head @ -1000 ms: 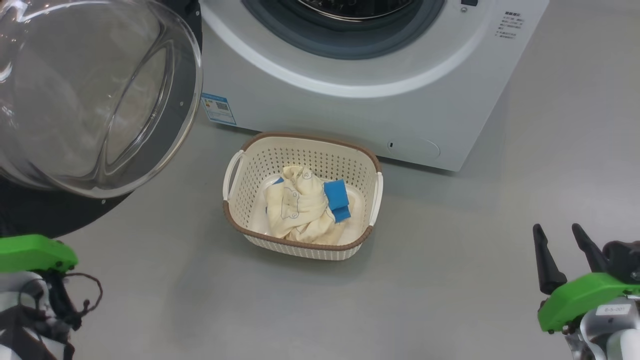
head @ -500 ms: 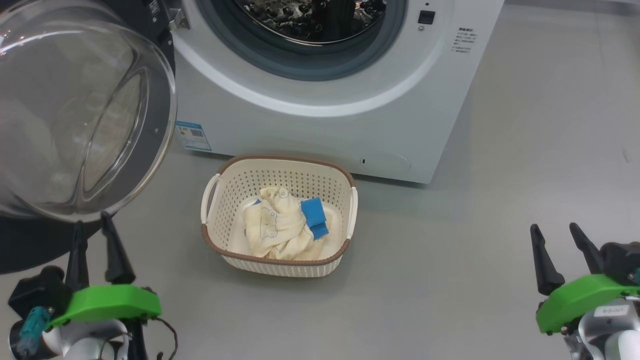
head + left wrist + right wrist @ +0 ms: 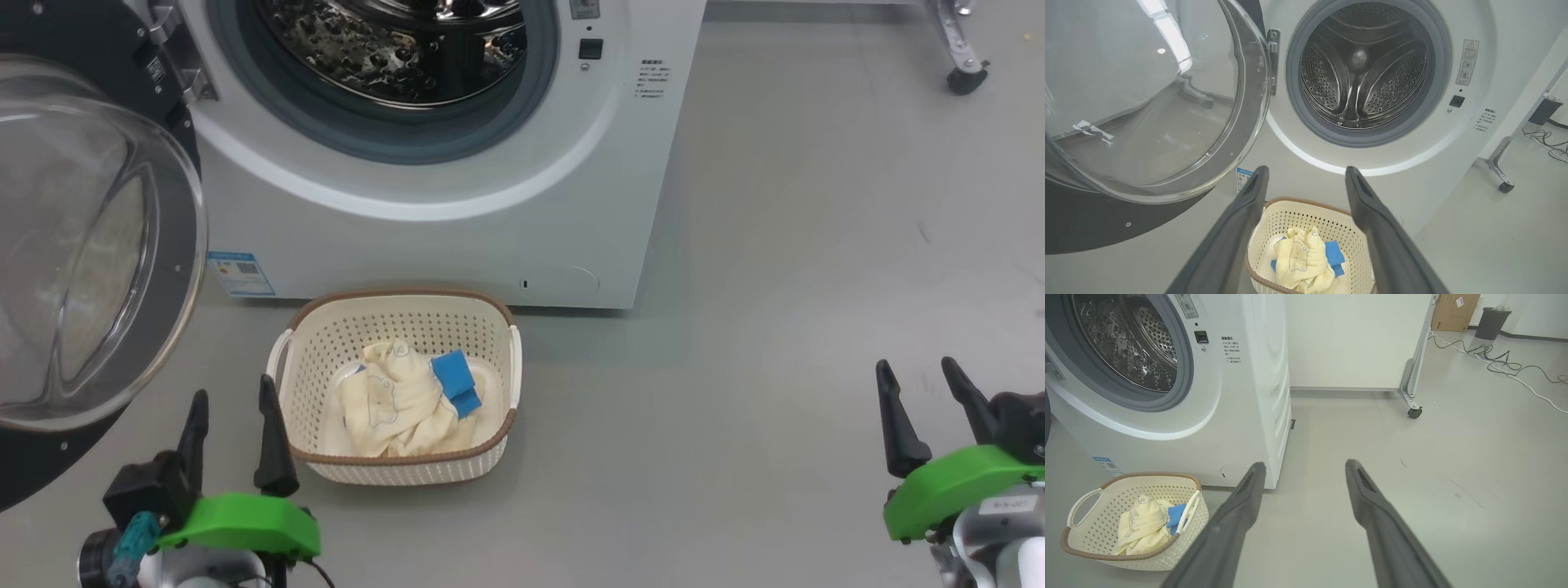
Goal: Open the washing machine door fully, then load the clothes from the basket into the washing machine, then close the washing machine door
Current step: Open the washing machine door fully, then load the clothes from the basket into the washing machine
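Both left hand (image 3: 233,390) and right hand (image 3: 915,365) hang spread and empty, and we judge the clothes (image 3: 392,404) in the basket (image 3: 408,294) soft, light, best pinched at their bunched crest.

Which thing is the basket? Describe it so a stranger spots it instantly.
Find the big white washing machine with its round door standing open. On the floor just before it sits the basket: cream, perforated, brown-rimmed, holding pale yellow clothes.

Cropped, covered
The washing machine door (image 3: 90,245), left of the left gripper (image 3: 233,390), is running off-frame; the basket (image 3: 400,327) is hiding only the clothes' lower edge.
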